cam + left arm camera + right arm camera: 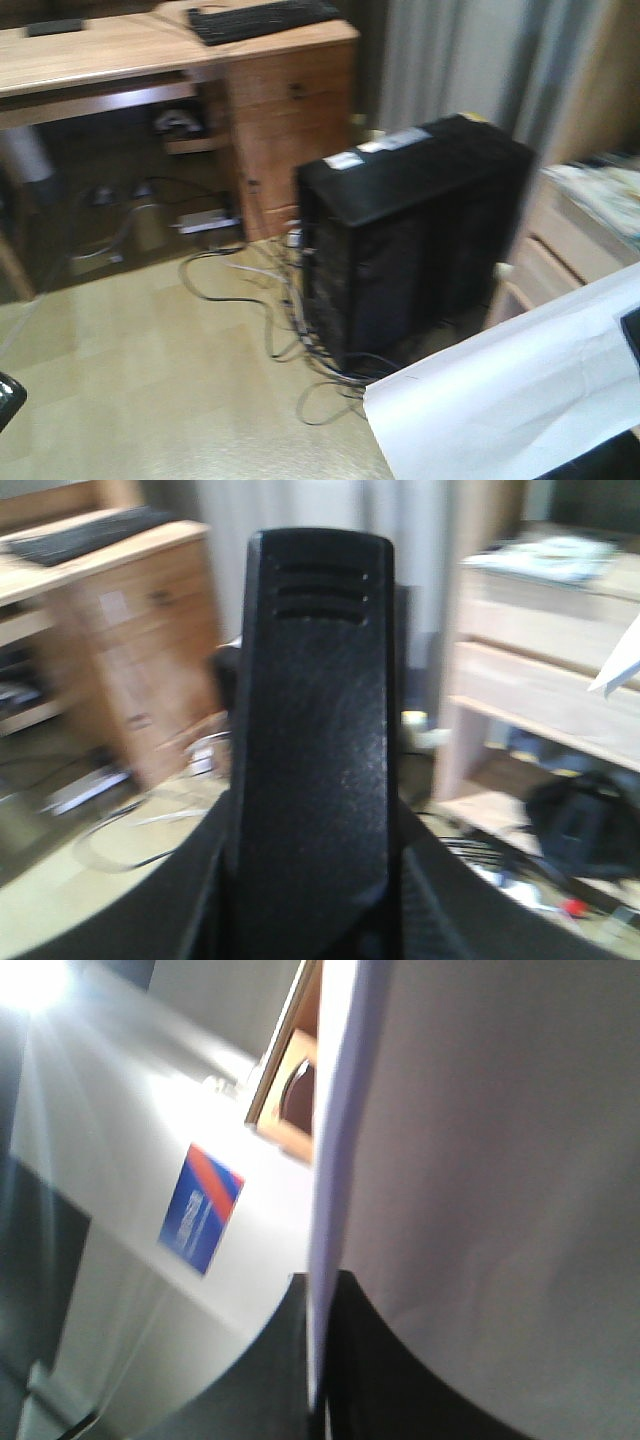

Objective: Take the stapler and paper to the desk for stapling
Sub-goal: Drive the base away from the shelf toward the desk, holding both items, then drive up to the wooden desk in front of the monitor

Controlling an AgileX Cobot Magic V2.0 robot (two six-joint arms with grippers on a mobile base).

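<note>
Holding stapler (pixel 318 720) clamped in left gripper (pixel 318 920), paper (pixel 480 1160) pinched in right gripper (pixel 320 1390); not yet delivered to desk (pixel 110 50)

The paper (pixel 520 390) runs off the front view's right and bottom edges and blocks most of the right wrist view. The stapler (pixel 315 730) is cut off at its base. The desk (pixel 100 50) is cropped and blurred; what lies on the shelf (pixel 530 695) is too smeared to tell.
</note>
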